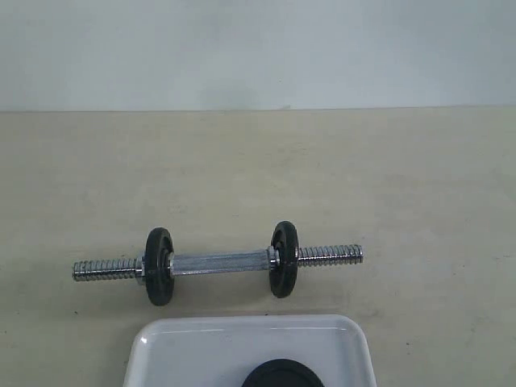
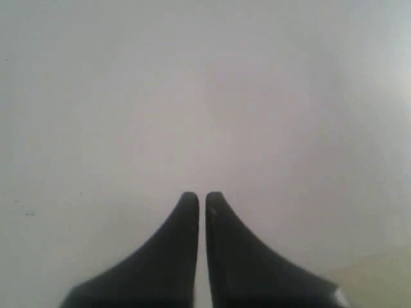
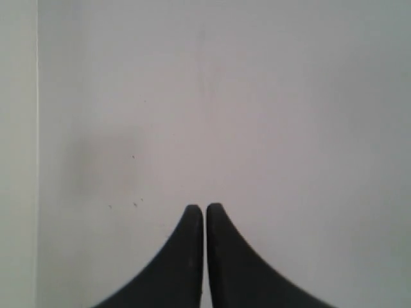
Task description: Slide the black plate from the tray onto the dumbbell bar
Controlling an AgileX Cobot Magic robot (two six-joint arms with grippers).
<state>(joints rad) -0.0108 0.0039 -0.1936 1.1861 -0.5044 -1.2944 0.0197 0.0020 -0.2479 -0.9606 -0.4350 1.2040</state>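
Note:
The dumbbell bar [image 1: 218,263] lies across the beige table in the exterior view, chrome with threaded ends. Two black discs stand on it, one left [image 1: 159,265] and one right [image 1: 284,259]. Below it sits the white tray [image 1: 185,351], and the black plate [image 1: 282,374] lies flat in it at the bottom edge, partly cut off. Neither arm shows in the exterior view. My left gripper [image 2: 200,196] is shut with nothing between its fingers, over a plain pale surface. My right gripper [image 3: 204,208] is likewise shut and holds nothing.
A pale wall [image 1: 258,52] rises behind the table's far edge. Bare beige tabletop [image 1: 419,185] spreads around the bar on all sides. The wrist views show only blank light surfaces with a few specks.

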